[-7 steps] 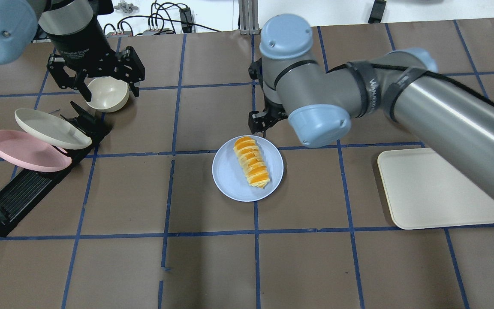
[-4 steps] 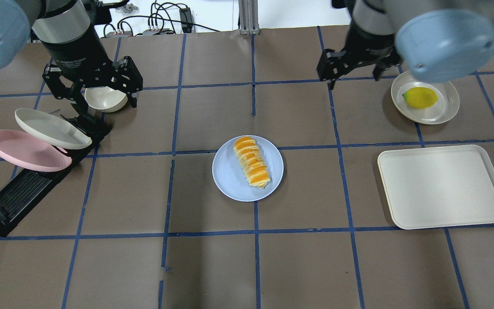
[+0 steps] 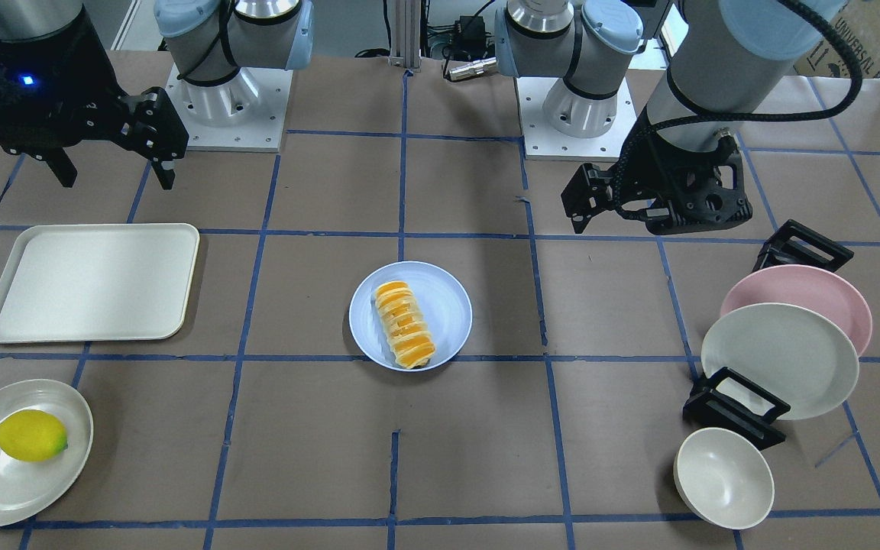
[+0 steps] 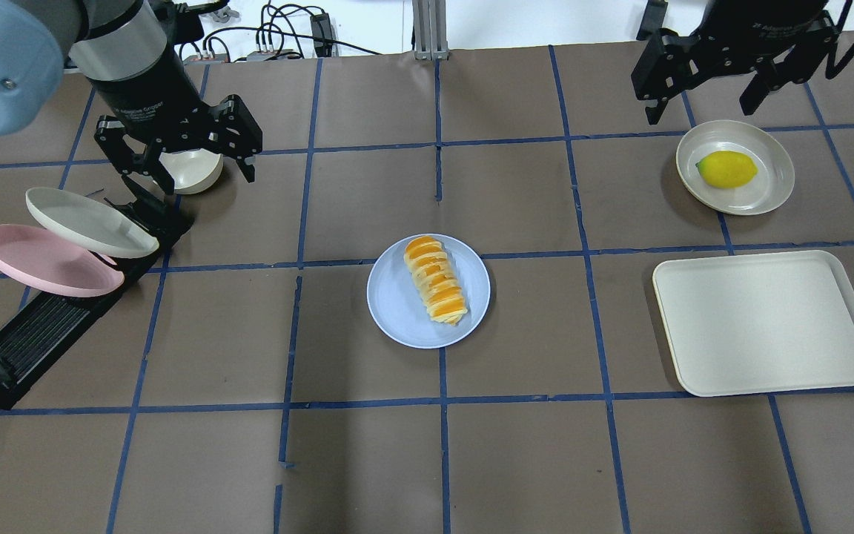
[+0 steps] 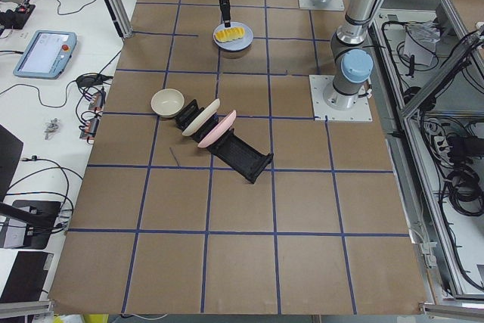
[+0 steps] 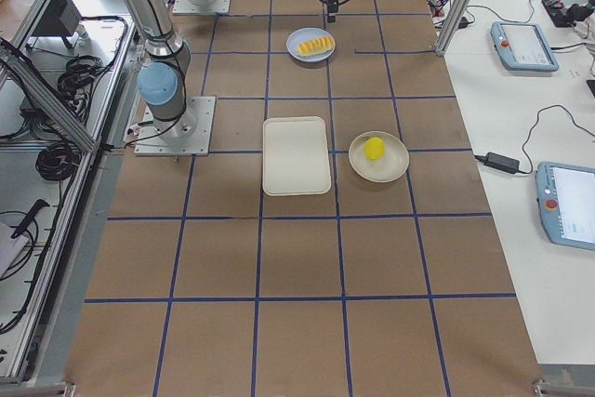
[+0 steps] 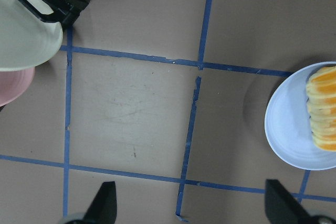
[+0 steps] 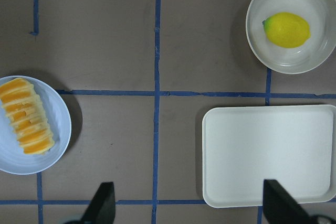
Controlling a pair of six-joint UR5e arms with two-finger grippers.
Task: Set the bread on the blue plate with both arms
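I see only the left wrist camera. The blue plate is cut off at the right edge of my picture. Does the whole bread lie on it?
Observer: Yes. The overhead view shows the bread lying whole on the blue plate, inside the rim.
Operator: Is the right arm near it?
Observer: No. The right arm hangs raised on the side of the tray, apart from the plate, jaws open and empty.
Operator: Is anything else over there?
Observer: A lemon sits in a cream dish beyond the tray.
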